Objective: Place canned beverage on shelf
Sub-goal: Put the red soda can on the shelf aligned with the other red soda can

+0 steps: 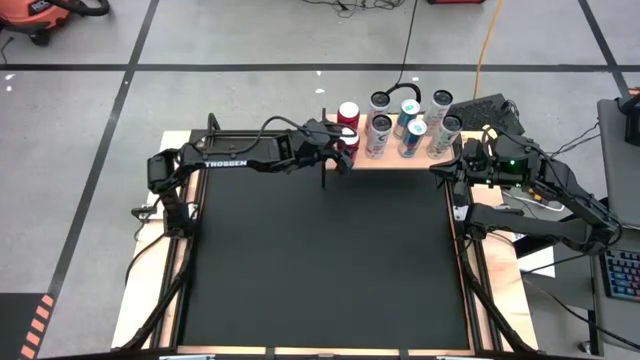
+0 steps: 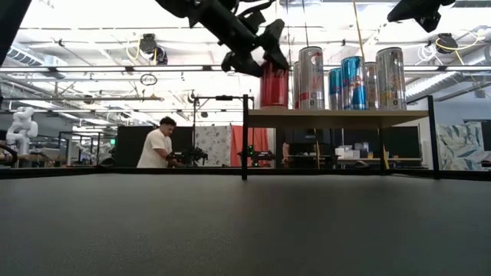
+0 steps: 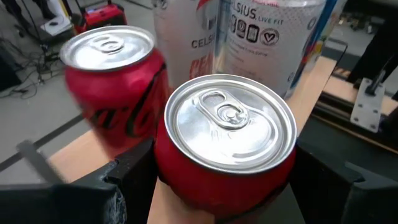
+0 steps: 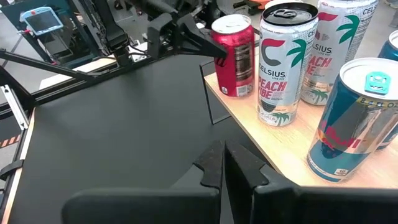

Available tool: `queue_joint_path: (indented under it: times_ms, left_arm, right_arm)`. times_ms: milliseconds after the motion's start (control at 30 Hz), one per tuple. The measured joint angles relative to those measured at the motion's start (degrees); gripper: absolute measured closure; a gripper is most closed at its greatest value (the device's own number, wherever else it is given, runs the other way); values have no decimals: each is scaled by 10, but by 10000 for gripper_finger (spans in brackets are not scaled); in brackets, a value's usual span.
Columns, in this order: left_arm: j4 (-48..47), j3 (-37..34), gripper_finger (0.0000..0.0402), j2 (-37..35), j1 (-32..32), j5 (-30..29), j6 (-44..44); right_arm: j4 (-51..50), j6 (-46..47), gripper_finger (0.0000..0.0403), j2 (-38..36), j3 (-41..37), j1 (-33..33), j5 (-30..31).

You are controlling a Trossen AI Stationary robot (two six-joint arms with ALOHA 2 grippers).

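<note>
Nearest item: red can [image 3: 225, 143], upright, unopened pull-tab up, between the left gripper's fingers [image 3: 127, 180].
Left gripper [image 1: 340, 143]: part-open jaws closed on the red can; can base on the shelf [image 1: 400, 160] at its left end, near the front edge.
Right gripper [image 4: 222, 163]: fingers pressed together, empty, over the table's right rear corner just beside the shelf.
Shelf contents: second red can [image 3: 115, 87] just behind the held one; tall Celsius cans [image 4: 280, 62] and blue cans [image 4: 351, 121] to the right, all upright and sealed.
Shelf: pale board on black supports at the table's far edge.
Open room: black table [image 1: 320, 260] bare in front of the shelf.
Background: person [image 2: 159, 144] beyond the table.
</note>
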Motion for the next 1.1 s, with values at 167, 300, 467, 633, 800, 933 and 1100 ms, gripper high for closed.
queue_joint_path:
  times_ms: [167, 300, 467, 633, 800, 933, 1100]
  left_arm:
    - [15, 0, 111, 10, 5, 0, 0]
    - [19, 1, 110, 12, 9, 0, 0]
    - [19, 1, 110, 12, 11, 0, -1]
    - [26, 1, 110, 13, 11, 0, -1]
    - [26, 0, 110, 13, 12, 0, -1]
    - [27, 0, 110, 13, 12, 0, -1]
    - [28, 0, 110, 13, 12, -3, -1]
  right_arm:
    - [0, 0, 403, 0, 0, 0, 0]
    - [0, 0, 403, 0, 0, 0, 0]
    - [-1, 3, 403, 0, 0, 0, -1]
    - [0, 4, 403, 0, 0, 0, -1]
    - [0, 4, 403, 0, 0, 0, -2]
    - [0, 4, 403, 0, 0, 0, -2]
    - [0, 4, 403, 0, 0, 0, -2]
